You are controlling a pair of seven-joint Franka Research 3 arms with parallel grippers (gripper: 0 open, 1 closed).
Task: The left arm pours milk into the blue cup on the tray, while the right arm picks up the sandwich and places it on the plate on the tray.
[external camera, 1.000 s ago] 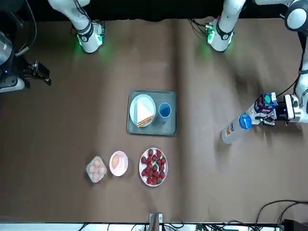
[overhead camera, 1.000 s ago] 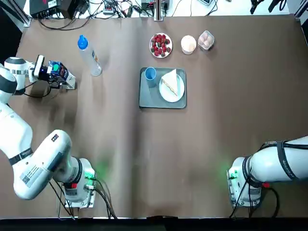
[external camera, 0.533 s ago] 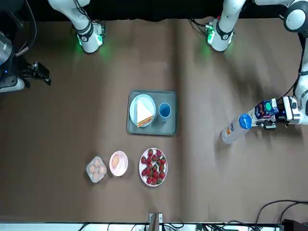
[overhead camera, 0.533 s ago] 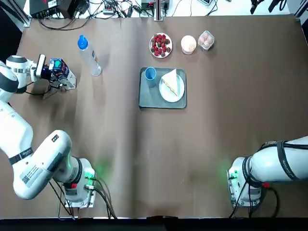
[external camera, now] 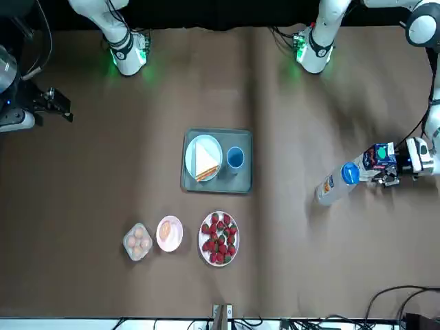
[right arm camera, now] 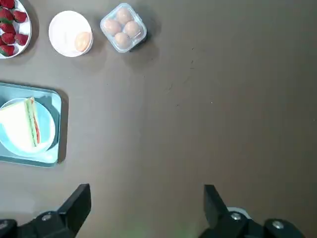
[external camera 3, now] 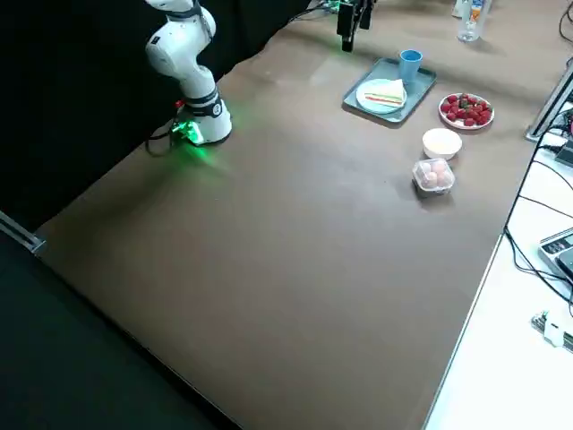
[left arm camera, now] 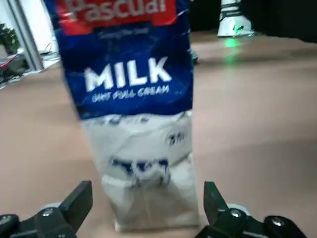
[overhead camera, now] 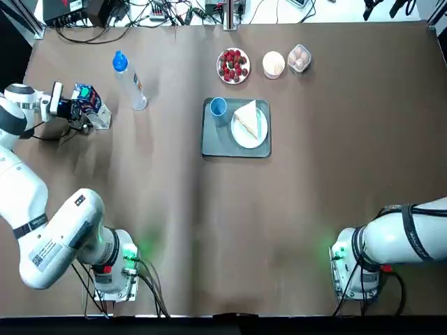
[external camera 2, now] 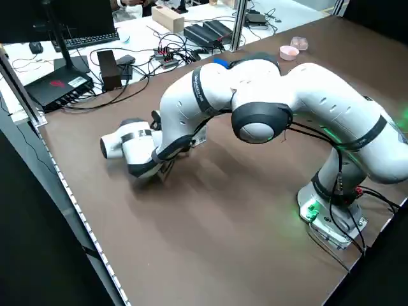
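Two words stood out on the carton (left arm camera: 133, 114) in the left wrist view: "Pascual" in white on a red band and "MILK" in big white capitals on blue, with "UHT FULL CREAM" in smaller letters beneath. Below those, the panel turned white and carried a dark blue picture. The carton stood on the desk (overhead camera: 209, 230), near the bottle (overhead camera: 130, 81) with its blue cap; the bottle had a label too, its words too small to read.

The left gripper (left arm camera: 148, 210) was at the carton, its fingers spread apart and not clenched on it. The right gripper (right arm camera: 147, 210) had its fingers spread as well, holding nothing, above the desk on the right arm's side of the tray (overhead camera: 214, 143).

On the tray sat the blue cup (overhead camera: 218, 110) and, beside it, the plate (overhead camera: 260, 137), with the sandwich (overhead camera: 246, 117) already lying on it. Beyond the tray from the robot were a dish of strawberries (overhead camera: 233, 66), a bowl (overhead camera: 273, 64) with an egg (right arm camera: 82, 41) in it, and a clear box of eggs (overhead camera: 299, 58).
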